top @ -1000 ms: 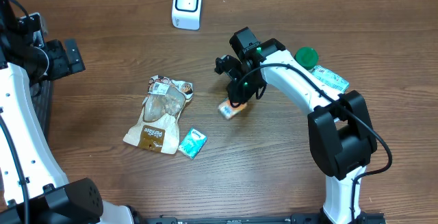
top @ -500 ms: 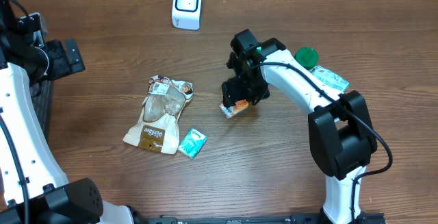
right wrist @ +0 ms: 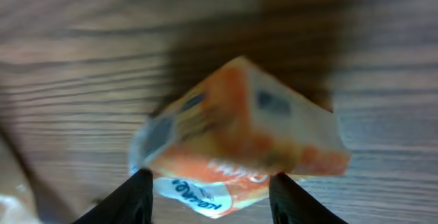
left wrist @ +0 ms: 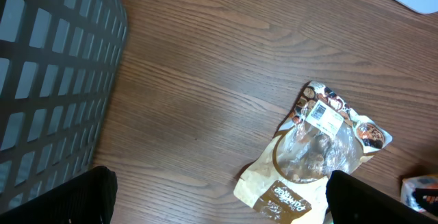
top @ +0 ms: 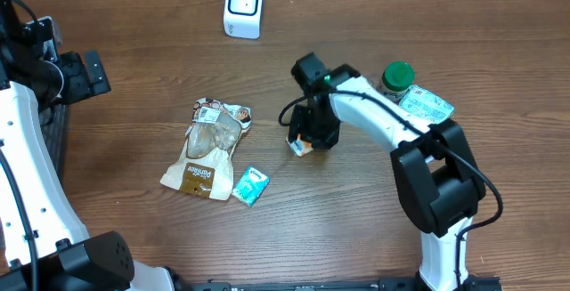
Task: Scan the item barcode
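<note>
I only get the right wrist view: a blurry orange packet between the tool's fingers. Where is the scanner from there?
Observer: The scanner stands at the far side, well away from the packet, beyond it and to its left.
Operator: What else lies close by?
Observer: A snack bag and a teal pack lie to the packet's left, apart from it.
Operator: And on the other side?
Observer: The left tool hangs open and empty next to a dark basket.
</note>
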